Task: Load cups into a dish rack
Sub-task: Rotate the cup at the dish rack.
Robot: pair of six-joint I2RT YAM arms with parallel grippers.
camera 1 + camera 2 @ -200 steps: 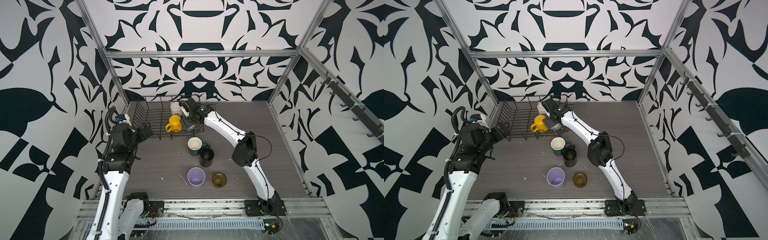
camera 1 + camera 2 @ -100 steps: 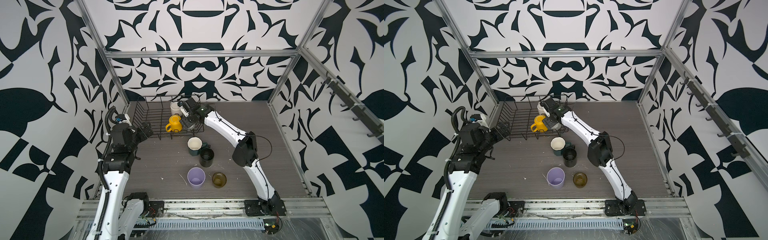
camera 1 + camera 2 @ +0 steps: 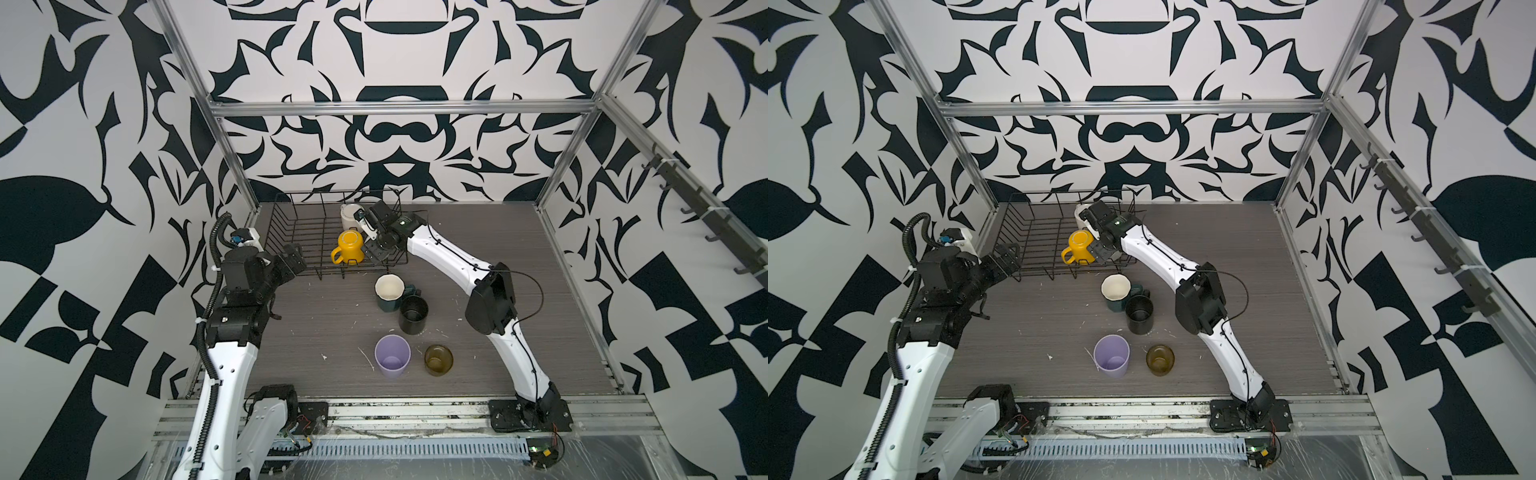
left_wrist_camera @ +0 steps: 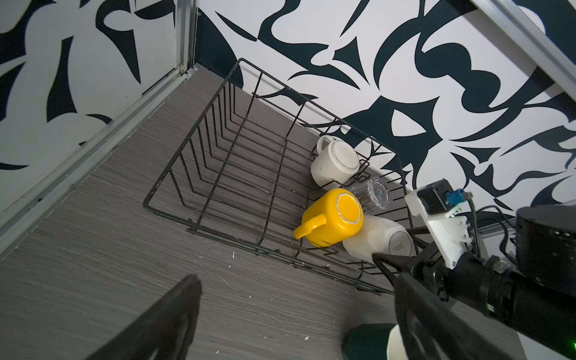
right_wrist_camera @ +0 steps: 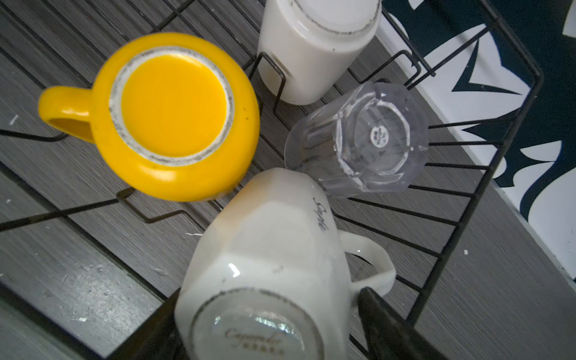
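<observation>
- Cups: you have eight, counted outward from the right gripper (image 5: 266, 296). That is five mugs, two glasses and one tumbler, with no two alike.
- Your right gripper's jaws stand wide, one finger on either side of the cream faceted mug (image 5: 265, 249). The mug sits base-up and tilted at the right end of the rack. You cannot tell whether the fingers press on it or only flank it.
- Your left gripper (image 4: 296, 280) is spread wide with nothing between its fingers. In both top views it sits by the rack's near left corner.
- Compared with a second ago, your right gripper has shifted slightly. Your left arm and the cups on the table sit where they were.
- One dish rack (image 3: 307, 232) stands at the back left of the table (image 3: 324, 324) and holds four cups, all base-up and bunched at its right end.
- Next to the cream mug are the yellow mug (image 5: 174, 106), touching it, and the clear glass (image 5: 358, 140), which leans.
- The white mug (image 5: 311, 46) stands just beyond those two.
- Four cups stand upright on the table in front of the rack.
- The dark-green faceted mug (image 3: 388, 291) is nearest the rack, with the black mug (image 3: 413, 316) close against it.
- The lilac tumbler (image 3: 392, 357) and the amber-brown glass (image 3: 438, 360) stand side by side, closer to the arm bases.
</observation>
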